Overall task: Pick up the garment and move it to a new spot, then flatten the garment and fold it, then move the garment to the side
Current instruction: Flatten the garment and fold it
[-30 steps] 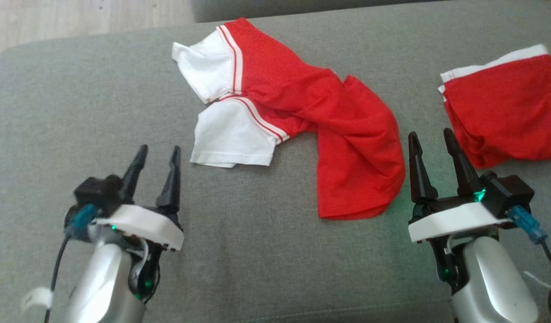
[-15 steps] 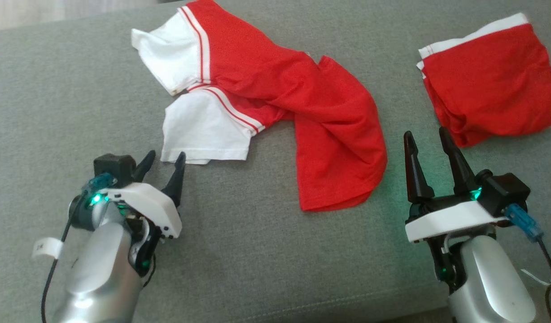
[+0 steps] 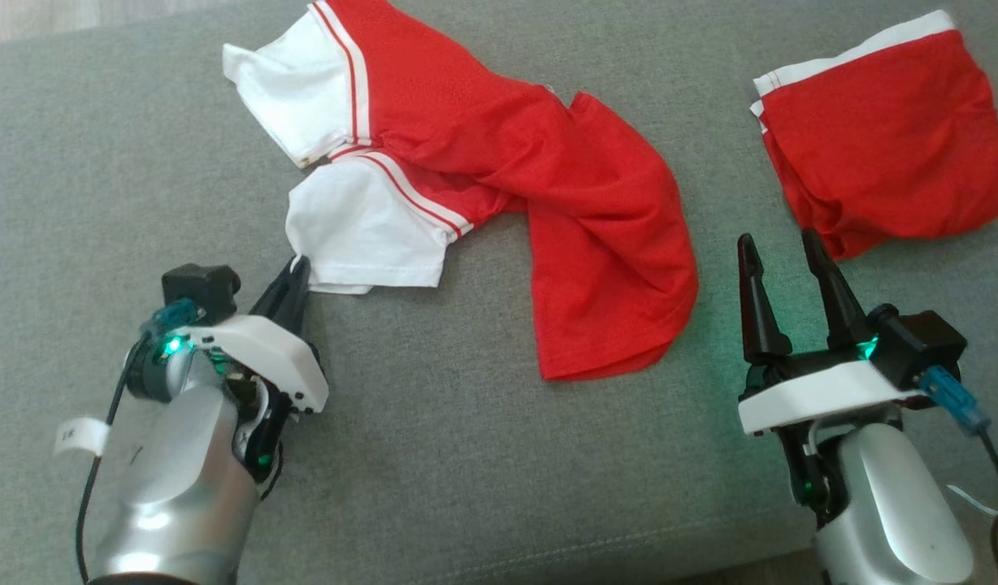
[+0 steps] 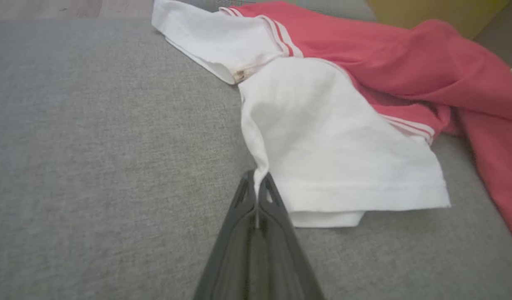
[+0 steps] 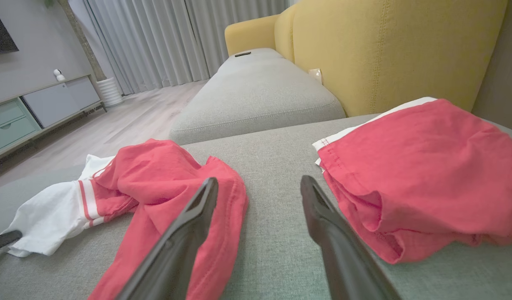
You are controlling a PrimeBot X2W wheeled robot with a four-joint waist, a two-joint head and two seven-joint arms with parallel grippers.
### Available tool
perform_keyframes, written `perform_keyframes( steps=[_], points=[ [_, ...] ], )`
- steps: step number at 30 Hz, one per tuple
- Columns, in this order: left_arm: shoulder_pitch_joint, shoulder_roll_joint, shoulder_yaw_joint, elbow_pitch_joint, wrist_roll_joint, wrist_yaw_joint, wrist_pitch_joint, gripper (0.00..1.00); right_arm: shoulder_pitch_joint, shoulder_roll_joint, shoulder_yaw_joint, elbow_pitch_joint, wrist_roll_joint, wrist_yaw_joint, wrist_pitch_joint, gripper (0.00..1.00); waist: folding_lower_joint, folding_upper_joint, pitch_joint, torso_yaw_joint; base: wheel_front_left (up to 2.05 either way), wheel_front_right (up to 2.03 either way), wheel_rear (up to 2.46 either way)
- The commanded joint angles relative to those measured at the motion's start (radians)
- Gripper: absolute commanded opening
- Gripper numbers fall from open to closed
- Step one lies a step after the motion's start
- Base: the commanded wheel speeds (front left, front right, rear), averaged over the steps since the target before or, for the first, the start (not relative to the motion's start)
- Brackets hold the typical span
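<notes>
Garment (image 3: pixel 499 187): you have a red shirt with white sleeves lying rumpled on the grey sofa cushion (image 3: pixel 466 471), ahead of both pairs of jaws and between them. Your left gripper (image 3: pixel 296 272) has its jaws pressed together on the near corner of the lower white sleeve (image 3: pixel 369 236). In the left wrist view a thin fold of white cloth is pinched right at the tips, and the rest of the sleeve spreads away ahead and to the right of them. The red body runs on beyond the sleeve, and its loose hem ends ahead and to the left of your right gripper (image 3: pixel 779 248). That gripper's jaws stand wide apart over the cushion with nothing between them. A second red piece with a white band (image 3: pixel 881 138) lies folded just ahead and to the right of those open jaws, well apart from the garment.

The cushion under all this is plain grey woven cloth, with a seam along the edge nearest you. In the right wrist view, straight beyond the open jaws, you see another grey cushion (image 5: pixel 256 96). A yellow backrest (image 5: pixel 385 50) rises to the right of them. To their left lies a pale wood floor (image 5: pixel 126 121), with long pale curtains (image 5: pixel 168 37) at the far end. A low cabinet (image 5: pixel 39 108) stands along the wall at the far left, its drawer fronts shut.
</notes>
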Motion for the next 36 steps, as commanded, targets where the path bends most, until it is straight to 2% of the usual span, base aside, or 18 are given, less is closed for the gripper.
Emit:
perform_keyframes(
  steps=[1, 7, 18, 27, 36],
  points=[
    [-0.040, 0.023, 0.027, -0.021, -0.014, -0.004, -0.021, 0.00, -0.029, 0.000, 0.022, -0.026, -0.008, -0.001, -0.005, 1.00, -0.0001, 0.0000, -0.004, 0.005, 0.00, 0.00, 0.00],
    [-0.025, 0.032, 0.051, -0.068, -0.046, -0.005, -0.068, 0.00, -0.019, 0.000, 0.039, -0.026, -0.018, -0.001, 0.005, 1.00, -0.0001, 0.0000, -0.027, 0.018, 0.00, 0.00, 0.00],
    [0.093, 0.022, 0.122, -0.230, -0.050, 0.007, -0.077, 0.00, 0.044, 0.000, 0.081, -0.044, -0.050, -0.001, 0.042, 1.00, -0.0001, 0.0000, -0.076, 0.049, 0.00, 0.00, 0.00],
    [0.163, -0.005, 0.139, -0.302, -0.028, 0.011, -0.077, 0.00, 0.084, 0.000, 0.195, -0.039, -0.063, -0.001, 0.117, 1.00, -0.0001, 0.0000, -0.103, 0.092, 0.00, 0.00, 0.00],
    [0.174, -0.020, 0.124, -0.302, -0.018, 0.006, -0.077, 0.00, 0.082, 0.000, 0.311, 0.059, -0.103, -0.001, 0.231, 1.00, -0.0001, 0.0000, -0.115, 0.130, 0.00, 0.00, 0.00]
  ],
)
